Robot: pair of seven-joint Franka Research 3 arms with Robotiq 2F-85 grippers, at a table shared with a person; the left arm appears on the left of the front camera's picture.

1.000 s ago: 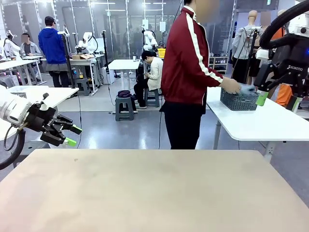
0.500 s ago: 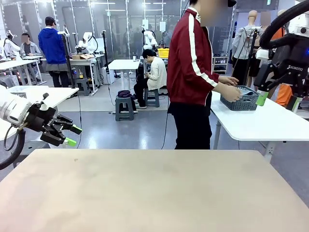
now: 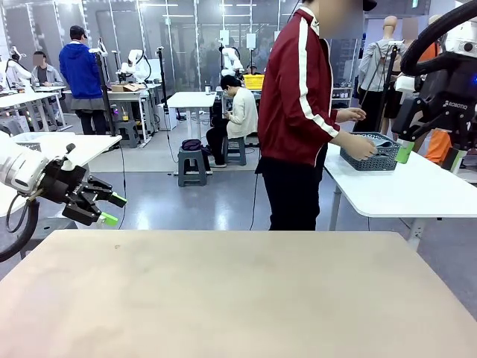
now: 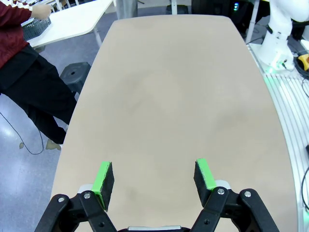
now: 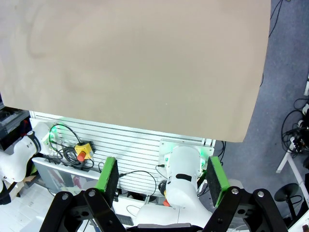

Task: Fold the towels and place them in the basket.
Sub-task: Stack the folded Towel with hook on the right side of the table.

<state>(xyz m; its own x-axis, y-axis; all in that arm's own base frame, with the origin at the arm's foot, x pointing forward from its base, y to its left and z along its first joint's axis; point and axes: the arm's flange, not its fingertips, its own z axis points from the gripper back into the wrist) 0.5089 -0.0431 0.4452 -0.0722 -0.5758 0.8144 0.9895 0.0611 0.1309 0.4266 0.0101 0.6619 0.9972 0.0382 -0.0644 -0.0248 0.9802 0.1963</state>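
Observation:
The dark grey basket (image 3: pixel 378 156) stands on a white side table (image 3: pixel 406 190) beyond the far right of my beige table (image 3: pixel 238 298). A person in a red jacket (image 3: pixel 298 89) stands by it with one hand (image 3: pixel 361 147) on its rim. A grey towel can be seen in the basket. My left gripper (image 3: pixel 114 209) hangs open and bare off the table's left side. My right gripper (image 3: pixel 430 156) is open high at the right, in front of the basket's right end. In the left wrist view the left gripper (image 4: pixel 154 176) is open above bare tabletop, with the basket (image 4: pixel 36 28) far off. In the right wrist view the right gripper (image 5: pixel 162 176) is open.
In the right wrist view the tabletop (image 5: pixel 145 63) lies far below, with a white arm base (image 5: pixel 183 186) and a slatted rail at its near edge. Other people and tables stand far behind.
The person has shifted a little to the right and turned, lifting one hand off the basket while the other stays on its rim. Both arms are still.

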